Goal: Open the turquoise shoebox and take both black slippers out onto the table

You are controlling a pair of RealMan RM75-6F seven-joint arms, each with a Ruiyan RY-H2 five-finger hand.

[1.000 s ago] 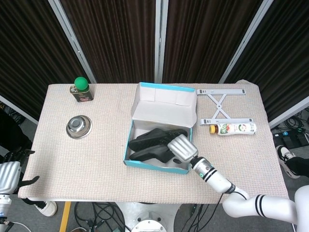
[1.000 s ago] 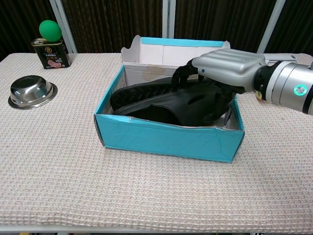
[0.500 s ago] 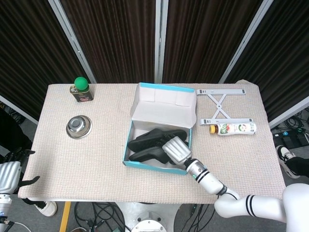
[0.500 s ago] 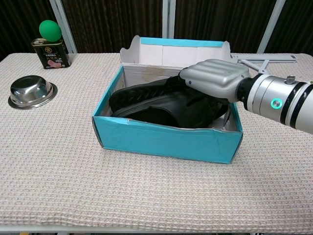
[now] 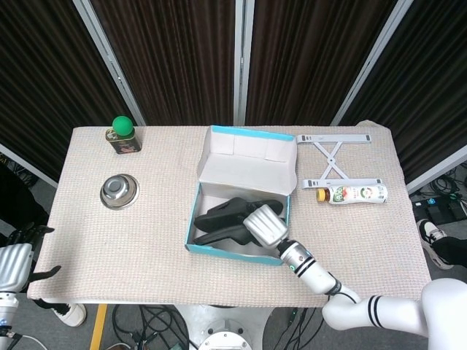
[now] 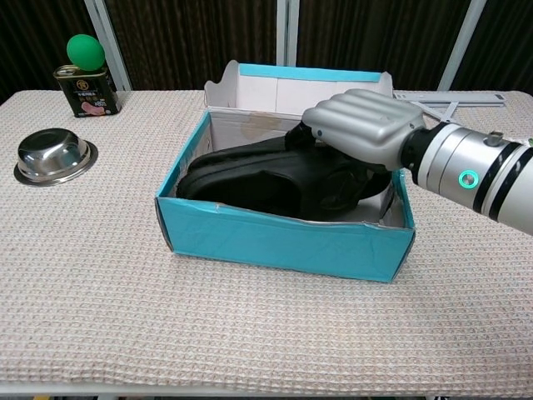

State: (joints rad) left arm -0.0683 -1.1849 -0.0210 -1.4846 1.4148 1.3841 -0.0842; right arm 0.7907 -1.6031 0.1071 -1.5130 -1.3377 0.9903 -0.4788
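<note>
1. Two black rubber slippers [image 6: 275, 175] lie inside the open turquoise cardboard shoebox [image 6: 275, 242] — we see them stacked close together, the upper one tilted with its near end raised toward the right wall.
2. The shoebox sits near the middle of the bench [image 5: 146, 240], its white-lined lid [image 5: 248, 160] folded back and standing open at the far side.
3. We see the silver right hand [image 6: 362, 125] reaching into the box from the right, palm down, its fingers [image 6: 312, 133] curled over the upper slipper and gripping it.
4. In the head view the same right hand [image 5: 264, 226] covers the near right part of the box.
5. The left hand [image 5: 14, 264] hangs off the bench's left edge, well apart from everything; its fingers are spread open.
6. On the far left stand a dark tin can topped with a green ball [image 6: 85, 77] and, nearer, a round stainless steel bowl [image 6: 53, 154].
7. To the right of the box in the head view lie a folding grey metal stand [image 5: 337, 157] and a plastic bottle on its side [image 5: 354, 194] — just beside each other.
</note>
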